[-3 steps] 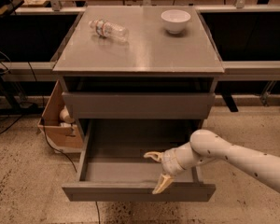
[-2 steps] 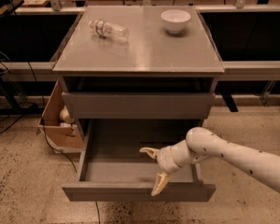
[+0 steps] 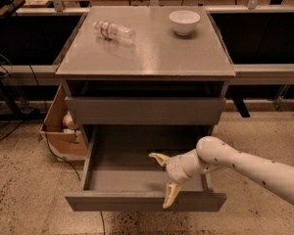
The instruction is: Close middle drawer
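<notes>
Arm [image 3: 255, 168] cut off at right; claw [image 3: 161, 180] covers front rim of middle drawer [image 3: 112, 201].

Arm and gripper: finish and build.
The arm [image 3: 255, 168] is a smooth off-white tube with small dark dots scattered over its shell. It swells to a rounded joint [image 3: 213, 151] behind the jaws, then a paler wrist collar [image 3: 180, 168]. The gripper [image 3: 159, 180] has two tapered tan fingers [image 3: 170, 195], spread apart, above the front of the middle drawer [image 3: 112, 202].
</notes>
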You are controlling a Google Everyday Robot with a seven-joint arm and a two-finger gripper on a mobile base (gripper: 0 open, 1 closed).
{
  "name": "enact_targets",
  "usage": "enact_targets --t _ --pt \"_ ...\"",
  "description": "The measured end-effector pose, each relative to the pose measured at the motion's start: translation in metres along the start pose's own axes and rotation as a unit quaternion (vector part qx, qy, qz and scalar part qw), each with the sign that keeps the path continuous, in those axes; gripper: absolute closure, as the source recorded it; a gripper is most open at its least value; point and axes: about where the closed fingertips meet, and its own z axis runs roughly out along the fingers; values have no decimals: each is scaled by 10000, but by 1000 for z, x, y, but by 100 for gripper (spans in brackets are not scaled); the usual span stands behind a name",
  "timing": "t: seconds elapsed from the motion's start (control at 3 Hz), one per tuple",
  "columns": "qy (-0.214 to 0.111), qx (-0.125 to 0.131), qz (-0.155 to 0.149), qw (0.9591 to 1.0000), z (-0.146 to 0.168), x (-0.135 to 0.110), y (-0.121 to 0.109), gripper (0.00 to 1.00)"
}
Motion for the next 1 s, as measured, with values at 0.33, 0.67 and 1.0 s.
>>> enact_targets --t 0.33,0.67,1.0 --pt "-12 17 -74 10000 10 8 -2 0" --pt "-1 11 -80 10000 19 24 -3 26" --pt "-1 11 -80 10000 16 20 -4 50"
